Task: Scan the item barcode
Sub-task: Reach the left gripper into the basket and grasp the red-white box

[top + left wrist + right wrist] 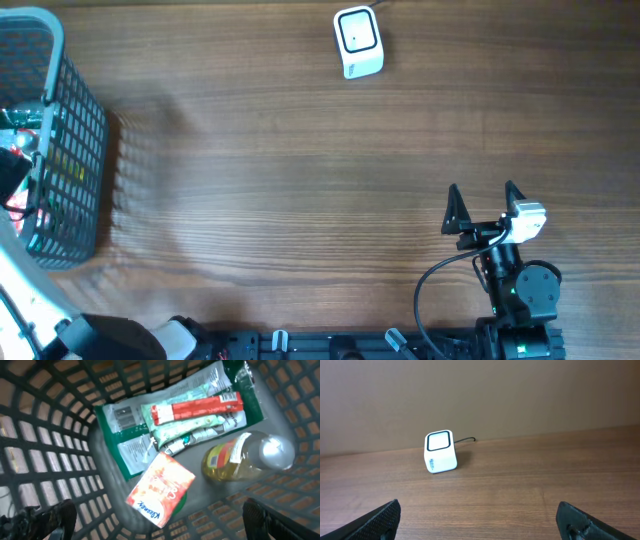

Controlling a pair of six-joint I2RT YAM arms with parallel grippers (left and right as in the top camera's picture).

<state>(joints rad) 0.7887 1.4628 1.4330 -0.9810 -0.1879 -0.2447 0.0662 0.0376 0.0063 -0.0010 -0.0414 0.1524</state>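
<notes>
The dark mesh basket (pixel 78 130) stands at the table's left edge. Looking down into it in the left wrist view, I see an orange Kleenex tissue pack (pixel 161 487), a bottle of yellow liquid (pixel 245 457) standing upright, and a green packet (pixel 125 435) under red-and-white tubes (pixel 197 407). My left gripper (pixel 159 516) hangs open above these items and holds nothing. The white barcode scanner (pixel 357 40) sits at the far middle of the table, also the scanner (pixel 440 451) in the right wrist view. My right gripper (pixel 482 195) stands open and empty, low over the table at the near right.
The basket walls (pixel 45 435) close in around my left gripper on all sides. A thin cable (pixel 467 439) runs from the back of the scanner. Bare wooden tabletop (pixel 300 200) lies between basket, scanner and right arm.
</notes>
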